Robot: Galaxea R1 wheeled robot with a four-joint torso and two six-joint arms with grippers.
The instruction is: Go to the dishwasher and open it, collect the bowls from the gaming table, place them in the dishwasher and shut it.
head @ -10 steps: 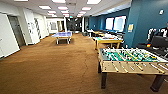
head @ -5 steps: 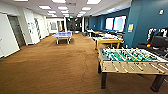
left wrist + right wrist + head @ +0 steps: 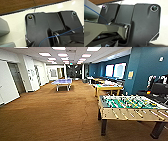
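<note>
Barely any shift across the last second: hardly rolling, if at all, so no nearer the goal. Well ahead of both pincers, the yellow-rimmed gaming table (image 3: 108, 87), beyond the foosball table (image 3: 130, 103); perhaps bowls on it, too blurred to tell. Spread or pressed together: cannot tell for either pincer. Yellow wall notice (image 3: 130, 74) unreadable.

Bright ceiling lights (image 3: 63, 55) shine down on the brown carpet (image 3: 50, 114), the far end of the room looks dark and blurry, and the picture edges bend a little.
</note>
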